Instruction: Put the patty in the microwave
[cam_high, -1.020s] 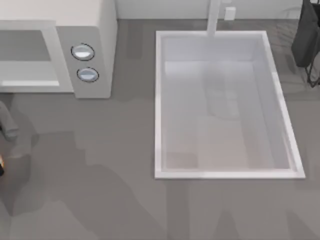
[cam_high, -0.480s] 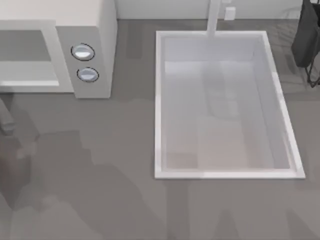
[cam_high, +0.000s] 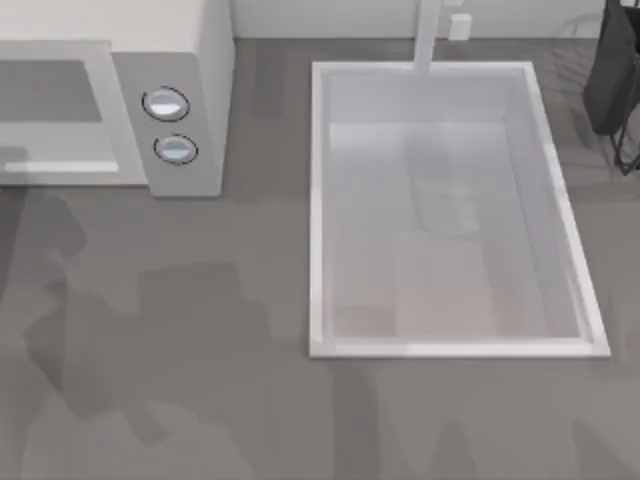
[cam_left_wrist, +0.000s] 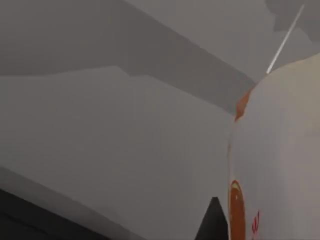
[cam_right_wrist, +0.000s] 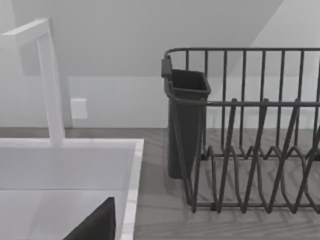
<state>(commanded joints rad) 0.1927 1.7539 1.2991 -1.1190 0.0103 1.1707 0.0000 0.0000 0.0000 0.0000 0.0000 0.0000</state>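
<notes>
The patty (cam_left_wrist: 235, 206) looks small, glossy, probably light and slippery; you should pinch across its middle. Whether the left gripper holds it, I cannot tell.

left hand (cam_left_wrist: 214, 222): dark pointed tip (partly seen) | right hand (cam_right_wrist: 97, 225): dark wedge
</notes>
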